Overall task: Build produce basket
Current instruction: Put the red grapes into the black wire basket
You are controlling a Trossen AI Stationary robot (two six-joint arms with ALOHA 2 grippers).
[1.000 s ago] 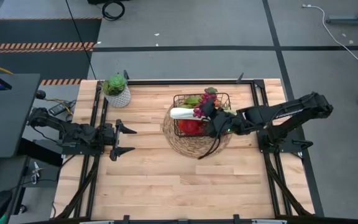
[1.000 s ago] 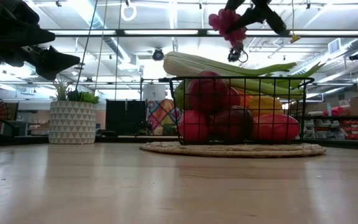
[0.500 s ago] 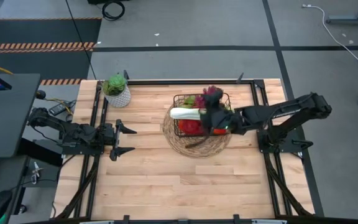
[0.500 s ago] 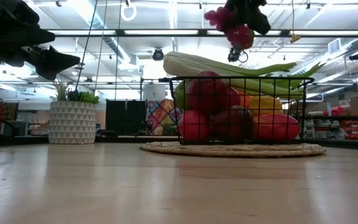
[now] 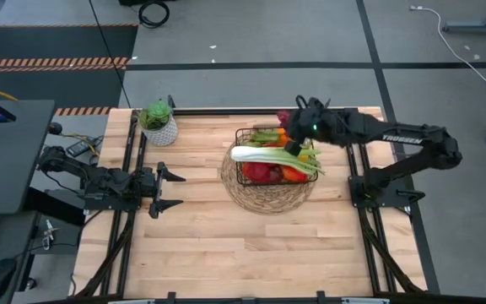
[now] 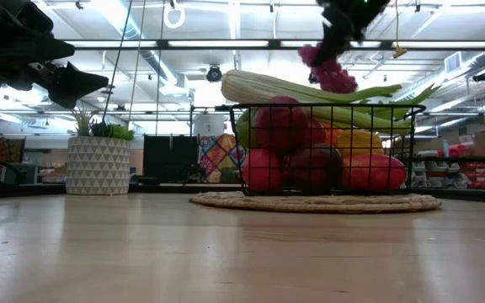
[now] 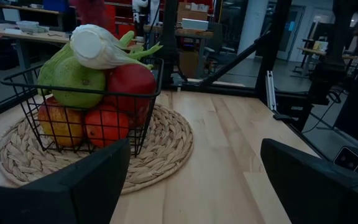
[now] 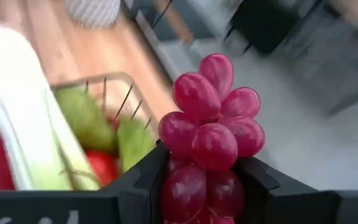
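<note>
Purple grapes (image 8: pixel 209 140) are the only produce not yet in the basket (image 5: pixel 245 135), as far as I can see. The right gripper (image 5: pixel 298 114) is clamped on the bunch and holds it in the air over the basket's far right corner, above the rim; from table height the grapes hang just over the celery (image 6: pixel 310 88).

The basket sits on the straw mat (image 5: pixel 260 198) and looks nearly full: red apples (image 6: pixel 280 126), a green pear (image 7: pixel 73 81), something yellow and orange behind the wire, and the celery laid across the top with its leafy end sticking out past the right side.

What seems left is to lower the grapes onto the pile and let go. There is not much room, so they will probably rest on top, beside the celery.

The left gripper (image 5: pixel 169 190) waits over the table's left edge, fingers apart and empty. The potted plant (image 5: pixel 157 121) stands at the far left, well apart from the basket.
</note>
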